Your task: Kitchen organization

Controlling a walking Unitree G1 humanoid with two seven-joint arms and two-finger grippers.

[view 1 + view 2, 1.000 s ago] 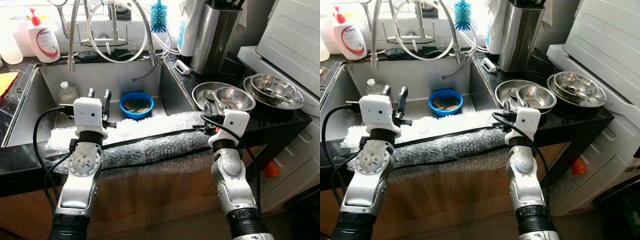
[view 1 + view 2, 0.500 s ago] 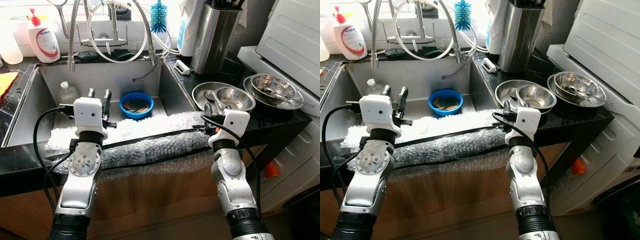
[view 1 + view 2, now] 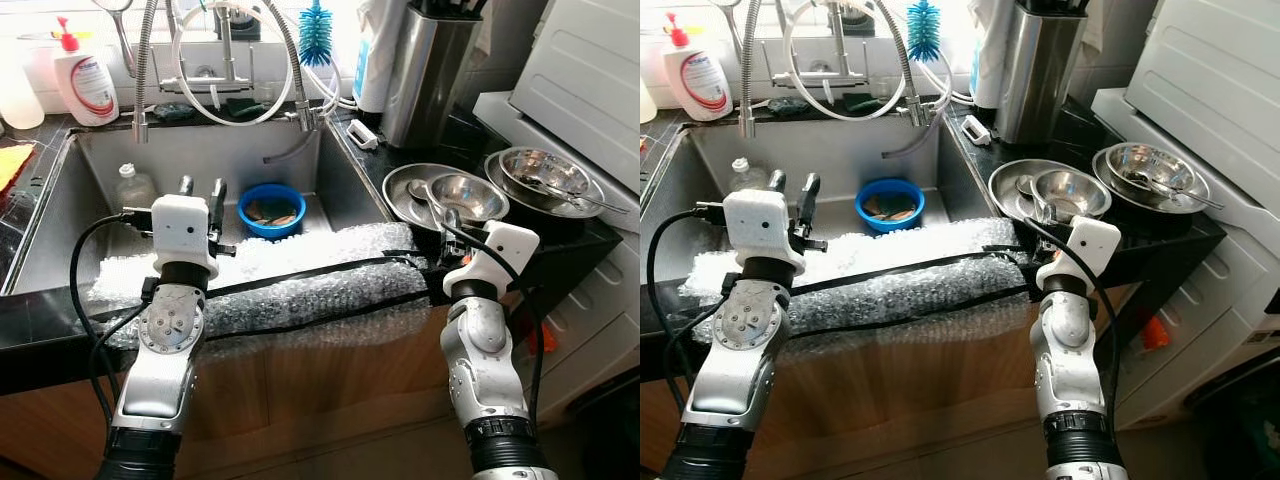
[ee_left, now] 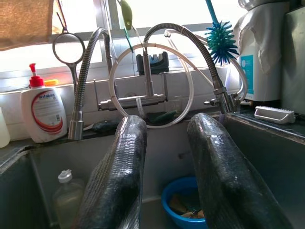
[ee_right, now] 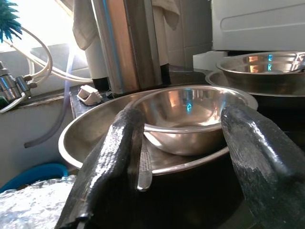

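A long sheet of bubble wrap (image 3: 270,285) with two black strips running along it lies over the front edge of the black worktop (image 3: 40,315), draped across the near rim of the steel sink (image 3: 240,160) and hanging a little down the wooden cabinet front. The left gripper (image 3: 200,190) stands above the left part of the wrap, its two black fingers (image 4: 119,181) parted with nothing between them, pointing into the sink. The right gripper (image 5: 181,157) is at the right end of the wrap, at the front edge of the worktop, fingers spread wide and holding nothing, aimed at the bowls just beyond.

In the sink, past the wrap, a blue bowl (image 3: 273,209) with scraps in it sits on the bottom near the right wall, and a clear plastic bottle (image 3: 133,186) stands near the left wall. On the worktop right of the sink, a small steel bowl (image 3: 468,197) rests in a wide steel dish (image 3: 405,187) along with a spoon (image 3: 430,203); further right another pair of nested steel bowls (image 3: 545,172) holds a utensil.

At the back edge, a coiled spring faucet (image 3: 225,60) with a white hose rises behind the sink, a soap dispenser (image 3: 85,80) with a red pump stands at the left back corner, a teal bottle brush (image 3: 316,25) pokes up beside the faucet, a small white brush (image 3: 364,134) lies on the worktop, and a tall steel utensil holder (image 3: 430,70) stands right of it. A white appliance (image 3: 590,70) fills the far right.
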